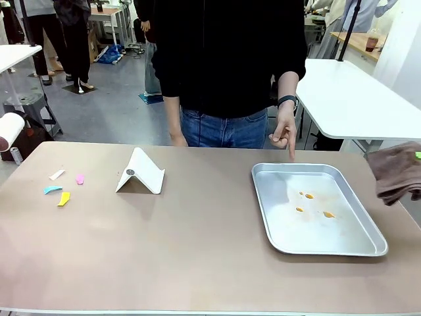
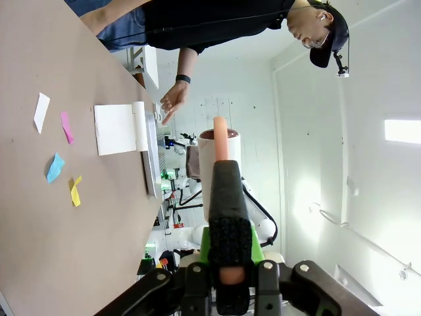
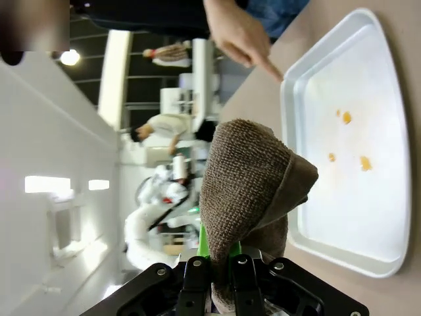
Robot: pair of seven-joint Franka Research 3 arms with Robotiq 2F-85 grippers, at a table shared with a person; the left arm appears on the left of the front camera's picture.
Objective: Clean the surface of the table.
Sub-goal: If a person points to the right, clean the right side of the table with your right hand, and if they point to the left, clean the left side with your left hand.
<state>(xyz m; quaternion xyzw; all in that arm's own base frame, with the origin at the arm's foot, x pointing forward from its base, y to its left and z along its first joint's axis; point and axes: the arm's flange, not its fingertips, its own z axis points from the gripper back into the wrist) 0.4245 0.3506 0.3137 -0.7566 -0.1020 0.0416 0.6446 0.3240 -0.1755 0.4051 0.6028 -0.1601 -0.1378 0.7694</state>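
The table [image 1: 197,263] spreads across our whole front view, its beige-brown top running from the near edge to the person [image 1: 223,59] who stands at the far side. On its left part we see four small paper scraps [image 1: 52,189], white, pink, blue and yellow, lying close together; a folded white card [image 1: 141,172] stands like a tent nearer the middle, apart from them. On the right part sits a shallow metal tray [image 1: 289,227] with a few orange spots [image 1: 309,196] on its floor. The person's hand [image 1: 284,128] points down with the index finger, the tip at the tray's far rim; we cannot tell whether it touches. Our left gripper [image 2: 225,172] is closed on the pinkish handle of a lint roller [image 2: 204,178], whose white roll stands out past the fingertips; in the front view that roll shows at the picture's left edge, beyond the table's far left corner and off the top. Our right gripper [image 3: 220,260] is clamped on a brown towel [image 3: 247,178], which bunches over the fingers and hides most of them, a sliver of green pad showing beside it. In the front view the towel hangs at the picture's right edge, over the table's right side, near the tray's far right corner but apart from it; whether it rests on the top we cannot tell.
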